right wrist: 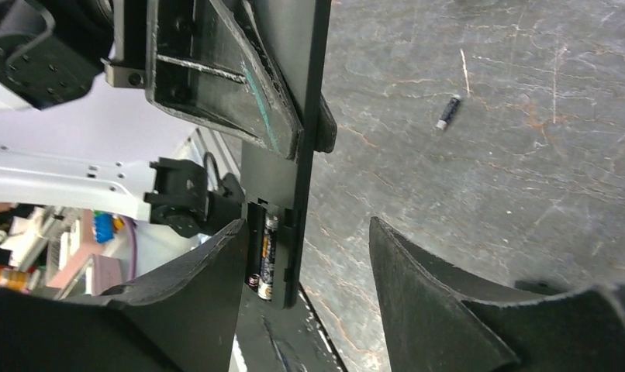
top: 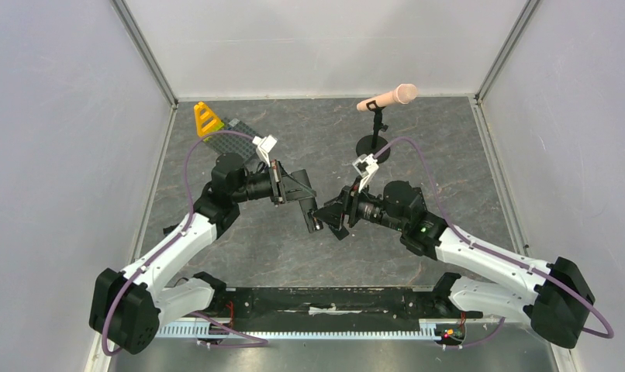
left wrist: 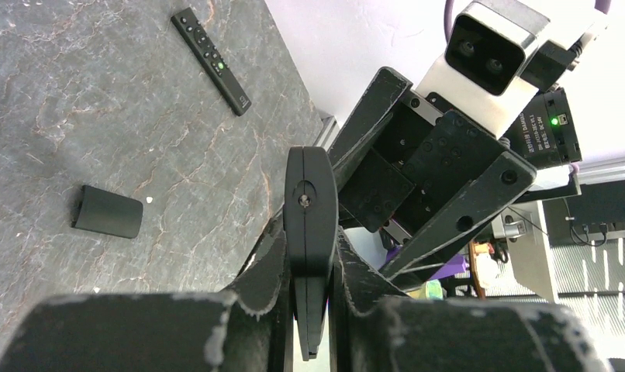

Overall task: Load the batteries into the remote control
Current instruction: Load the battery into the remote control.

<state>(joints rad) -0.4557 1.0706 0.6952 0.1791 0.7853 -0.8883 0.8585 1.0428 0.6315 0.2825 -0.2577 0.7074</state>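
Black remote pinched in my left gripper — raised so its bay faces my right gripper, jaws spread beside one seated battery.

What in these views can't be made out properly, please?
- Right wrist: slot beside the loaded battery in the remote control, too dark to tell.
- Right wrist: markings on the loose battery, too small.
- Top external: the remote's open side, hidden between left gripper and right gripper.

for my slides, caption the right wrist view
Left gripper holds remote, one battery in its open bay; loose battery on table.
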